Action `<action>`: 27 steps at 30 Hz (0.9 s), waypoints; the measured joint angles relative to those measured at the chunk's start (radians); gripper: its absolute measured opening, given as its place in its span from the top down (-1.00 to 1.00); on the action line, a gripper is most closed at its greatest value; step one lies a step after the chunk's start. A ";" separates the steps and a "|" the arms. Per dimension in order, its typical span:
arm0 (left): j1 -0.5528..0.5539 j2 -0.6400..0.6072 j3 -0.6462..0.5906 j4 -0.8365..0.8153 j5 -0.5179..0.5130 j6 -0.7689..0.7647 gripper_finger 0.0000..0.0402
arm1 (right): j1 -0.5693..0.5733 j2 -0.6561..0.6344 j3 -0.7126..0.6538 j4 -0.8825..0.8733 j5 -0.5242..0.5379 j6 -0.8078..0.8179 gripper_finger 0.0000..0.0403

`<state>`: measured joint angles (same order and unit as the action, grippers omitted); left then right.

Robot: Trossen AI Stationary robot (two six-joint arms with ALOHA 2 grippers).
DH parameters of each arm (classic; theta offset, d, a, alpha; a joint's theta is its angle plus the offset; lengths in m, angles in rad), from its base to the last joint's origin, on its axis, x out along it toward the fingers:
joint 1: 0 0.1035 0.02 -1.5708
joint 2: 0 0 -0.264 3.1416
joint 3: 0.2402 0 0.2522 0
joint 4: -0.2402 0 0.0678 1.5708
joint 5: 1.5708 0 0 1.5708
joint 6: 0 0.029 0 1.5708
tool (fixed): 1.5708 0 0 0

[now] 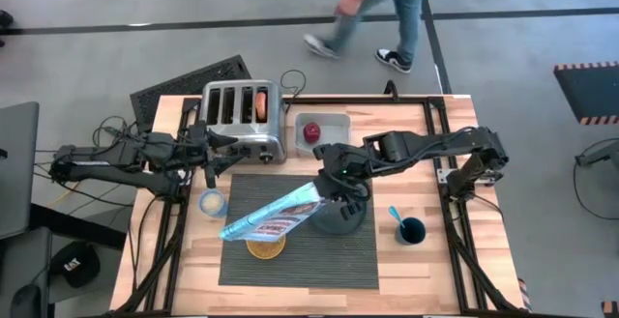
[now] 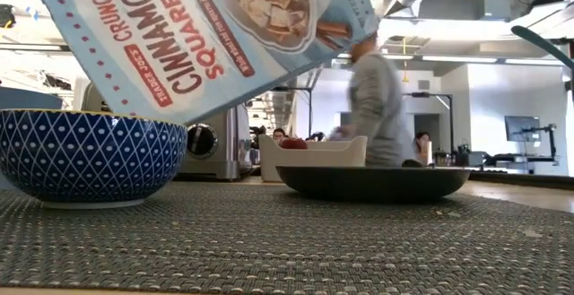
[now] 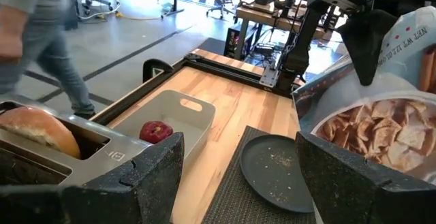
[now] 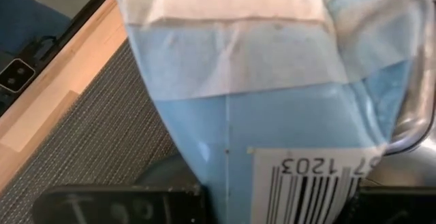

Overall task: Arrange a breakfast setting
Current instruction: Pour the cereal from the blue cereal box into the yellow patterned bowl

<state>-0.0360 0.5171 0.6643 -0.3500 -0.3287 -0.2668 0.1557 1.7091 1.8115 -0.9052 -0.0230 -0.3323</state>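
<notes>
My right gripper (image 1: 334,187) is shut on the blue cinnamon cereal box (image 1: 276,216) and holds it tilted over a blue-and-white patterned bowl (image 1: 266,248) on the dark ribbed placemat (image 1: 319,265). The dark plate (image 1: 343,223) lies on the mat under that gripper. The bagel (image 3: 37,129) stands in a toaster slot. The red apple (image 3: 155,130) lies in a white bin (image 1: 334,125). The dark blue cup (image 1: 412,230) holds the blue-handled spoon (image 1: 396,214). My left gripper (image 1: 218,156) is open and empty by the toaster's front corner. My right gripper pinches the cereal box between its two fingers at its upper, barcode end (image 4: 300,176). The fingers (image 3: 371,47) come from above, slanting down. The box is lifted clear and slants down toward the table's left, its lower end (image 2: 179,80) just above the patterned bowl (image 2: 85,165).
The steel toaster (image 1: 240,120) stands at the back of the table. A small bowl (image 1: 211,202) sits left of the mat. A person (image 1: 377,14) walks past behind the table. Cables lie at the left edge.
</notes>
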 joint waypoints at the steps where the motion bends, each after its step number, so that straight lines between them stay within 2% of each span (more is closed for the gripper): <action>1: 0.000 0.000 0.000 0.000 0.000 0.000 -0.33 | 0.000 0.003 0.011 -0.009 0.000 -0.005 0.60; 6: 0.000 0.000 0.000 -0.008 0.000 0.000 -0.33 | 0.000 0.013 0.054 -0.039 0.003 -0.015 0.60; 27: 0.000 0.000 0.000 -0.019 0.000 0.008 -0.33 | 0.007 0.013 0.054 -0.038 0.024 -0.033 0.60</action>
<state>-0.0360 0.5171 0.6643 -0.3691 -0.3290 -0.2584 0.1628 1.7226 1.8656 -0.9436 0.0015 -0.3652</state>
